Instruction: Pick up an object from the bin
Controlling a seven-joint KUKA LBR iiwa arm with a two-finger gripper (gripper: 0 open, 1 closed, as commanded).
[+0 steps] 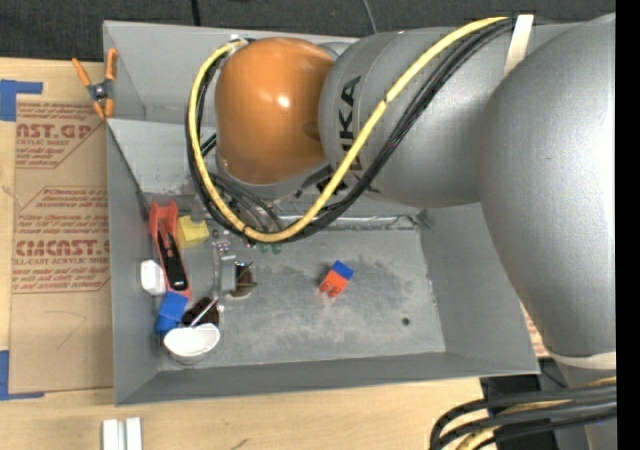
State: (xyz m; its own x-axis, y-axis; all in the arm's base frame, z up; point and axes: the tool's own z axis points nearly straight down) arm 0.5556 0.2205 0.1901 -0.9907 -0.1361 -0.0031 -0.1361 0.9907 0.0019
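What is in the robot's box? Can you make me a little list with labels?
bin: grey metal bin, arm reaching in from the right
gripper: gripper low over the floor, left of the middle
closest things: yellow block and red and black stick, toward the left wall
left corner heap: white cap, blue piece, white round cup
alone: orange and blue block, mid floor, apart from the gripper

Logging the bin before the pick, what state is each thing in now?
Gripper: low at the left of the bin, beside the heap.
Orange and blue block: lying alone mid-bin, untouched.
Yellow block: lying in the heap, beside a red piece.
White round piece: lying at the heap's end, near a corner.
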